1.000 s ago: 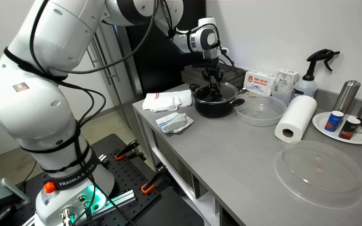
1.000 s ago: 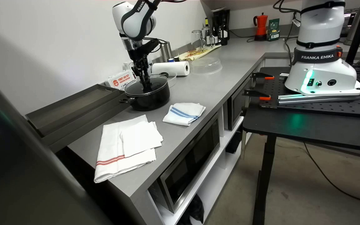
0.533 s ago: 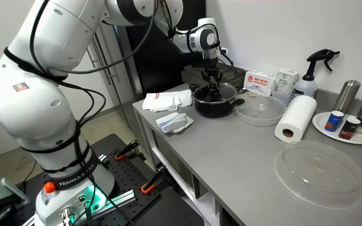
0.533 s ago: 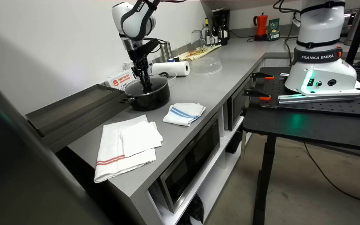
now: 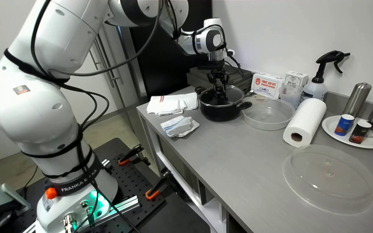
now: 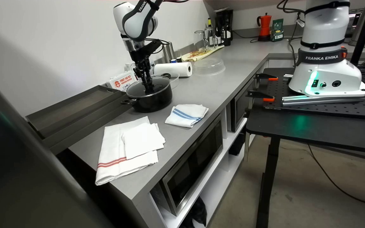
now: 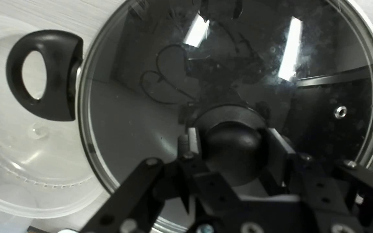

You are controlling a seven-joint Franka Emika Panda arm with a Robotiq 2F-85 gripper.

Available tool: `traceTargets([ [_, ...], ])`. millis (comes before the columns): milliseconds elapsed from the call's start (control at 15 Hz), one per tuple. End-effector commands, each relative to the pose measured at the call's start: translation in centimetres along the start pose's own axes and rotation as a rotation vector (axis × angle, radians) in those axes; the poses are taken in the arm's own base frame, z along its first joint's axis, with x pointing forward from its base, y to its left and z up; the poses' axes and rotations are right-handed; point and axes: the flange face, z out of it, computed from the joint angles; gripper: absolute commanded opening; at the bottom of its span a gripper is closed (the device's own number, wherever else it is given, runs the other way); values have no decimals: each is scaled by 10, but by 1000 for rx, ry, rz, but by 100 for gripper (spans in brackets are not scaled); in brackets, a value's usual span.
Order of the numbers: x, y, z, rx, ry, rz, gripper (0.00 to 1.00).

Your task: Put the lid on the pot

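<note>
The black pot [image 5: 220,113] stands on the counter; it also shows in an exterior view [image 6: 152,103]. The clear-glass lid [image 5: 235,94] with its silvery rim lies level on the pot's rim in both exterior views [image 6: 162,83]. In the wrist view the lid [image 7: 160,123] fills most of the picture, beside the pot's side handle [image 7: 58,76]. My gripper [image 7: 233,137] points down with its fingers on either side of the dark knob [image 7: 233,155]. No gaps show between knob and fingers, so it looks closed on the knob. The pot's far side is hidden.
A clear shallow dish [image 5: 268,116] stands close beside the pot. Folded towels [image 5: 180,126] lie on the near side. A dark tray [image 6: 74,107] and a first aid box [image 5: 265,84] are behind. A paper towel roll [image 5: 306,119] and large clear disc [image 5: 329,181] lie farther along.
Hardly anything differs. The arm has shifted only very slightly, the gripper stays around the knob, and the lid and pot have not visibly moved.
</note>
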Motion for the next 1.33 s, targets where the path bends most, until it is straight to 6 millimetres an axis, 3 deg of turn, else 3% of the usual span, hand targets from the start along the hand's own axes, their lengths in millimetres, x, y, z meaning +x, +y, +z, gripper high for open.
traceTargets([
  [0, 5, -4, -6, 15, -13, 16, 25],
  [200, 5, -4, -6, 12, -14, 17, 25],
  [333, 4, -4, -6, 10, -15, 17, 76],
  [467, 4, -4, -6, 10, -16, 17, 80],
  [667, 4, -5, -7, 9, -17, 16, 98],
  [1267, 3, -6, -14, 13, -15, 12, 100],
])
